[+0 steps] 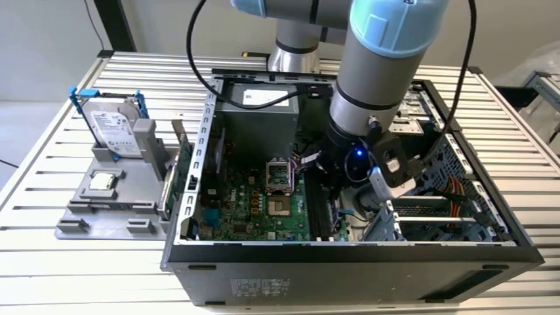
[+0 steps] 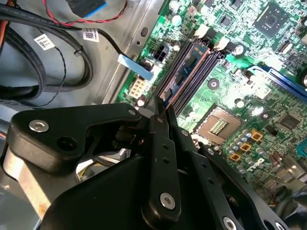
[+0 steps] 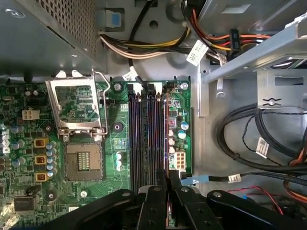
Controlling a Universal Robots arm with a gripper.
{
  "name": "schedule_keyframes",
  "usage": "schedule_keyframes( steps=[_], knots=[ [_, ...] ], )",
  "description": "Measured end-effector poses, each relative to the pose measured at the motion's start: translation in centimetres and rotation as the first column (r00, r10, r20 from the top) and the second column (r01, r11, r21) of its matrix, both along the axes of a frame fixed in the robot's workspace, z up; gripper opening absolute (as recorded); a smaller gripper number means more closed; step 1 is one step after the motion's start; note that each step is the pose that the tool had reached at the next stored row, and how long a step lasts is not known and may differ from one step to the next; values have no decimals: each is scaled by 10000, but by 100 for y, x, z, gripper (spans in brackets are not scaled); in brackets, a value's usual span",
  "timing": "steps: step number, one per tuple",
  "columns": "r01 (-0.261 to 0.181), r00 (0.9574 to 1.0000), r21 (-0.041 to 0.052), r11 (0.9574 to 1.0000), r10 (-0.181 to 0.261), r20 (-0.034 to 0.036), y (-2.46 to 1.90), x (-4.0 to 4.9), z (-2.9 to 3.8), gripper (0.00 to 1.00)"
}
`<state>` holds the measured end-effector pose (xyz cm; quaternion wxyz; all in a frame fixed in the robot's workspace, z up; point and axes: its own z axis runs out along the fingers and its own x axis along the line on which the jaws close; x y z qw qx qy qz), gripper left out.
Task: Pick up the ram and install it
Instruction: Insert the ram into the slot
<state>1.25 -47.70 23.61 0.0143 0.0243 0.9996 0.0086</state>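
The black gripper (image 2: 163,112) hangs low inside the open computer case (image 1: 350,252), jaws closed on the ram (image 2: 184,69), a thin blue stick. It is held edge-down in line with the memory slots (image 3: 148,139) beside the processor socket (image 3: 82,160), apparently for seating.

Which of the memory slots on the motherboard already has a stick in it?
None of them: the blue ram is still held in the gripper, while the slots are empty.
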Motion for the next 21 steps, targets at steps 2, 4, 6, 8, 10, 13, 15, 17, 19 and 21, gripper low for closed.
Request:
schedule_keyframes(
  steps=[2,4,6,8,10,13,15,17,19,21],
  knots=[
    [1,10000,-2,10000,-1,0,0,-1,-26,0],
    [2,10000,-2,10000,-2,0,0,-1,-41,0],
    [2,10000,-4,10000,-2,-1,0,-2,-46,0],
    [1,10000,-4,10000,-1,-1,0,-2,-46,0],
    [1,10000,-2,10000,-1,0,0,-2,-48,0],
    [-15,10000,-1,10000,15,1,-1,-8,-52,0],
    [-33,10000,1,10000,33,1,-1,-13,-59,0],
    [-41,10000,-3,10000,41,0,-2,-16,-66,0],
    [-46,10000,0,10000,46,0,-2,-20,-78,0],
    [-51,10000,-3,10000,51,-1,-2,-23,-89,0]
  ],
)
